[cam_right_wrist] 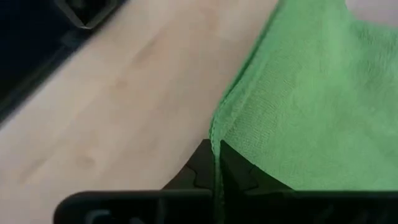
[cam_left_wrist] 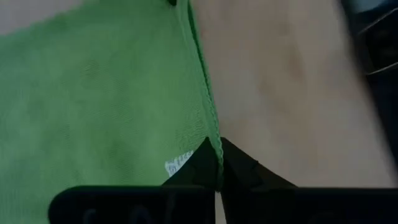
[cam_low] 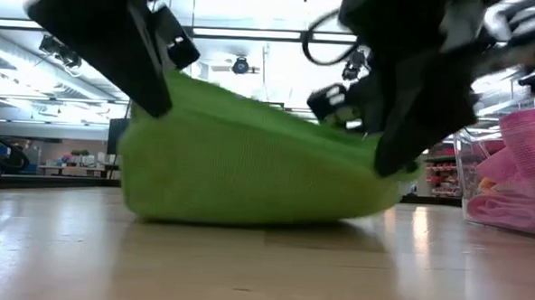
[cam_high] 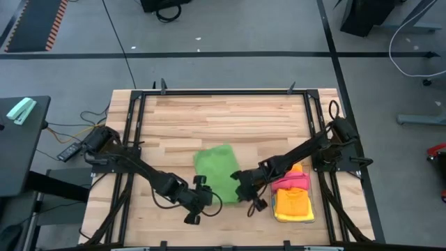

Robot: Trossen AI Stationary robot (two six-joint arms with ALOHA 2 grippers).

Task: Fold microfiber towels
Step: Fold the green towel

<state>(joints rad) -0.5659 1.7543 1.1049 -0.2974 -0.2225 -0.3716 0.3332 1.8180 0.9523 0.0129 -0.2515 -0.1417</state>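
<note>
Wooden table [cam_high: 230,118]: green towel [cam_high: 216,164] mid-fold; pile of towels [cam_high: 293,199] at right.
Left gripper [cam_left_wrist: 214,167] and right gripper [cam_right_wrist: 214,163] each pinch its near edge, raised off the table.

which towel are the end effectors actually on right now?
The green microfiber towel spread mid-table. The left end effector and right end effector each pinch an edge; the pink and yellow towels sit stacked aside, untouched.

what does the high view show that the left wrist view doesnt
Only the high view shows the whole wooden table, both arms, the right claw shut on the green towel, and the pink, orange and yellow towels stacked at the table's right. Only the left wrist view shows the towel's stitched hem, a small white tag, and the edge pinched between the left claw's fingertips. Both show the green towel on the wood.
</note>
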